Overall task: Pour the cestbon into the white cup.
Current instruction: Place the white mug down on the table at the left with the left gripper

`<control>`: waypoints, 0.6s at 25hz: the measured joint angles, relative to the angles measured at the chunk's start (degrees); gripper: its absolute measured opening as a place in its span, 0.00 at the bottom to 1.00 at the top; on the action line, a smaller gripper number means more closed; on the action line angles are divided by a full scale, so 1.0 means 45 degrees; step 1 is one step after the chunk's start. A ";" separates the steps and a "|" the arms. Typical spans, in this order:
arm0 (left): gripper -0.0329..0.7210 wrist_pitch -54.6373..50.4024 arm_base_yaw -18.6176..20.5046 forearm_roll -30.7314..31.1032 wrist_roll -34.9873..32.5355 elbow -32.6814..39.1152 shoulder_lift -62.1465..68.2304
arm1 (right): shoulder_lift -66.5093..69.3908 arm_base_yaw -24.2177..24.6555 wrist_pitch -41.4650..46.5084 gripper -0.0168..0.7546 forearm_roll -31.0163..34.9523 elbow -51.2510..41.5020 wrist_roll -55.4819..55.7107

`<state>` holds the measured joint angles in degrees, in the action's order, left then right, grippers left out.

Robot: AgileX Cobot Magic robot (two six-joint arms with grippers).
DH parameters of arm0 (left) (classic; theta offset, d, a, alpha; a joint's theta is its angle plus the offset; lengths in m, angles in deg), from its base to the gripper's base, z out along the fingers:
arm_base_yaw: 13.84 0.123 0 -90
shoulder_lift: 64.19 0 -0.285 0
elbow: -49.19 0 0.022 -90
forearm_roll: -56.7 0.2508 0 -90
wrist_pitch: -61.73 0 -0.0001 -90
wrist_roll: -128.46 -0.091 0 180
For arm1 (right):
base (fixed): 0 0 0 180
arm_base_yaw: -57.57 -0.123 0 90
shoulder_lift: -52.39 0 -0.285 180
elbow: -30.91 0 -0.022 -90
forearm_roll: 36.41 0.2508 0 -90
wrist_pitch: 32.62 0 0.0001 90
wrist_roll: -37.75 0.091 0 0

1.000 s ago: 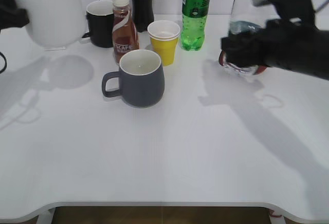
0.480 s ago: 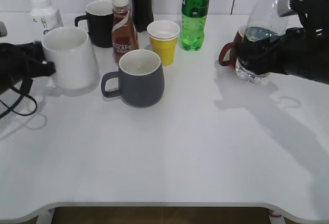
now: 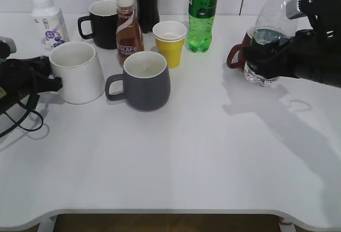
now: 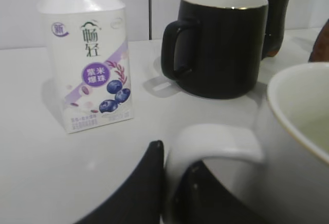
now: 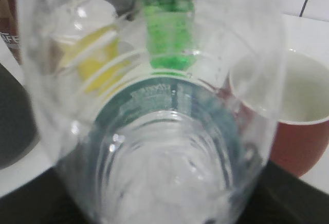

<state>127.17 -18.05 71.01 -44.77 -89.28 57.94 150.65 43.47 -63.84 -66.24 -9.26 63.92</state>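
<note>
The white cup (image 3: pixel 80 75) stands upright on the table at the left, next to the dark grey mug (image 3: pixel 146 80). My left gripper (image 3: pixel 50 77) is shut on its handle; the left wrist view shows the handle (image 4: pixel 216 142) between the two black fingers (image 4: pixel 175 183). The cestbon (image 3: pixel 269 35) is upright at the right, its base at or just above the table. My right gripper (image 3: pixel 266 61) is shut on its lower body. The bottle fills the right wrist view (image 5: pixel 159 131).
A red mug (image 3: pixel 234 56) stands right behind the cestbon (image 5: pixel 303 116). At the back are a yogurt bottle (image 3: pixel 48 22), a black mug (image 3: pixel 104 24), a brown coffee bottle (image 3: pixel 128 30), a yellow paper cup (image 3: pixel 170 43), a cola bottle (image 3: pixel 146 0) and a green soda bottle (image 3: pixel 202 14).
My left gripper brought the white cup down from high at the far left onto the table. My right gripper turned the cestbon from tilted to upright.
</note>
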 joint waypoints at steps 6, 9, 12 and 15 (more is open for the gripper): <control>0.15 0.0240 0.0000 0.0070 0.0064 0.0000 0.0000 | 0.0000 0.0000 0.0000 0.60 0.0000 0.0000 0.0046; 0.19 0.0343 0.0000 0.0088 0.0089 0.0000 0.0000 | 0.0000 0.0000 0.0000 0.60 0.0000 0.0000 0.0056; 0.23 0.0378 0.0000 0.0315 0.0089 0.0000 -0.0015 | 0.0000 0.0000 0.0000 0.60 0.0000 0.0000 0.0083; 0.24 0.0180 0.0000 0.0515 -0.0030 0.0025 -0.0210 | 0.0000 0.0000 0.0000 0.60 0.0000 0.0000 0.0122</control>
<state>127.98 -18.05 73.33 -44.91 -89.17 57.00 150.65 43.47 -63.84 -66.24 -9.26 64.46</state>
